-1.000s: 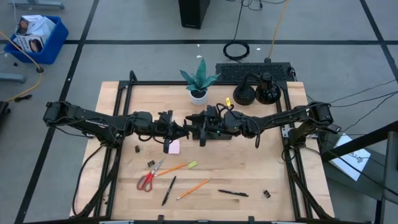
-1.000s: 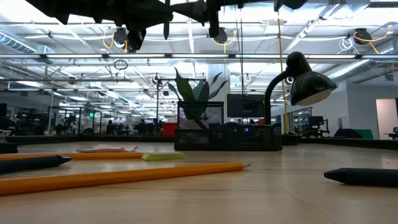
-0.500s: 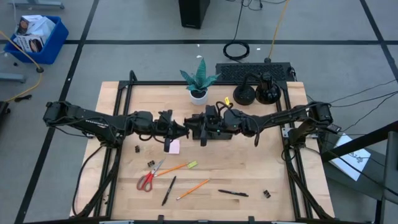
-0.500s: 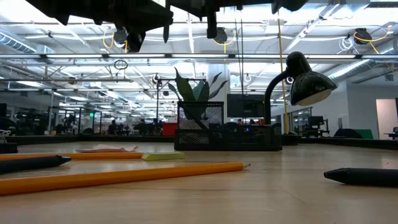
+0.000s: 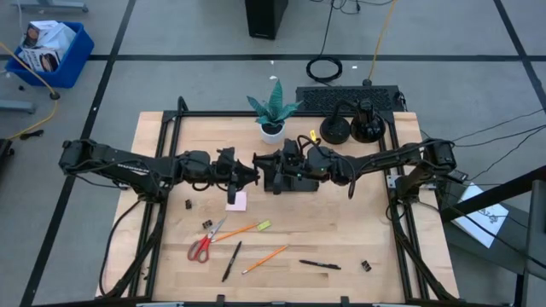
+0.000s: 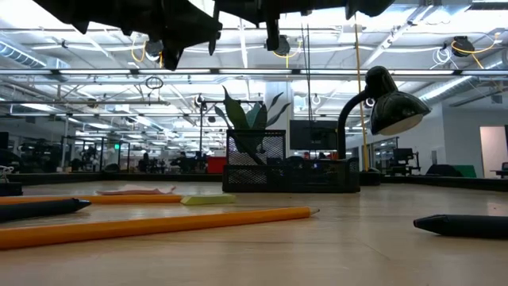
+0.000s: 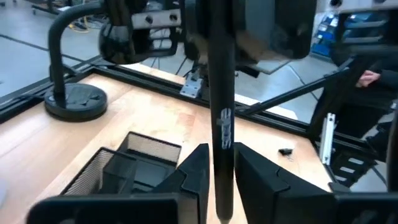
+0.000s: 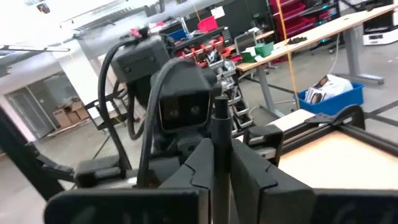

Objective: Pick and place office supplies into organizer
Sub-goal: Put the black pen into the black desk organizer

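My left gripper (image 5: 247, 173) and my right gripper (image 5: 264, 175) meet tip to tip above the table's middle. Only the right one is shut on one black pen (image 7: 222, 112), which also shows in the right wrist view (image 8: 219, 134). The black mesh organizer (image 7: 127, 163) stands on the table below and beside them, mostly hidden under my right gripper in the high view; it also shows in the low view (image 6: 278, 168). On the table lie a pink sticky pad (image 5: 237, 201), red-handled scissors (image 5: 205, 243), two orange pencils (image 5: 246, 229) (image 5: 264, 258), a small flat yellow-green block and two more black pens (image 5: 231, 261) (image 5: 320, 264). My left gripper is opening, letting go of the pen's shaft (image 7: 222, 186) between its two fingers. The pen runs on past the fingertips toward my right gripper, clear of the table. My right gripper pinches the same pen's shaft (image 8: 219, 168) between its two fingers from the opposite side, level. The pen runs on toward my left gripper.
A potted plant (image 5: 273, 111), a black desk lamp (image 5: 341, 126) and a keyboard (image 5: 345, 97) stand at the far side. Small binder clips (image 5: 188, 204) (image 5: 207, 224) (image 5: 365, 266) lie on the wood. A black frame (image 5: 171, 119) edges the table.
My right gripper has moved a little toward the table's far side. More of the pink sticky pad shows below my left gripper than before.
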`<state>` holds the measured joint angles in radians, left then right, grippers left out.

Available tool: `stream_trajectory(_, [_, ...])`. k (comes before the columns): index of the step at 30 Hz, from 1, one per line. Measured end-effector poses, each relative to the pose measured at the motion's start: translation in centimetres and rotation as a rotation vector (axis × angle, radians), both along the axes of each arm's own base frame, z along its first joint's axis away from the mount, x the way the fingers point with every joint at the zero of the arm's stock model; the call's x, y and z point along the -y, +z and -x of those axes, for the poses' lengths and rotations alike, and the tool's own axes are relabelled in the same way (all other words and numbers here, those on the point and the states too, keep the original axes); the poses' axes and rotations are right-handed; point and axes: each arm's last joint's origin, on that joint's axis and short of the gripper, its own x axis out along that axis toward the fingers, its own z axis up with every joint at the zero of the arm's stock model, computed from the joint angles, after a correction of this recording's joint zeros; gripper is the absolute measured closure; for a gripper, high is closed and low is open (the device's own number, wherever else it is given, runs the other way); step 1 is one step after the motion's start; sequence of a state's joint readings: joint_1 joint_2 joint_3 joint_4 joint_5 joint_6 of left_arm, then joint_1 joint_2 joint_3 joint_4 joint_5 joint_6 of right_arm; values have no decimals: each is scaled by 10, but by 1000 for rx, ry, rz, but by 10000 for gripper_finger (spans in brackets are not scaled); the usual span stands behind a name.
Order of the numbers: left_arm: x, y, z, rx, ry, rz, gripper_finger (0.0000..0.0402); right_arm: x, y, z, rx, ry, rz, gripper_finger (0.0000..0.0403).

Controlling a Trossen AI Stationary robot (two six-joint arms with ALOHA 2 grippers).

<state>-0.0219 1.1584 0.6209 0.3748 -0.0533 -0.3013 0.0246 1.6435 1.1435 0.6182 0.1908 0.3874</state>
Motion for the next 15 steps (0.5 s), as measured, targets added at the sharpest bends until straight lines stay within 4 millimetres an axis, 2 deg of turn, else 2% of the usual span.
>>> stream_trajectory(7, [-10,-10,2,-111,39,5,273,5,-3,0,-36,-19,14,381])
stream_trajectory(15, [-20,-22,7,-234,82,9,184,16,-7,0,-83,-58,40,381])
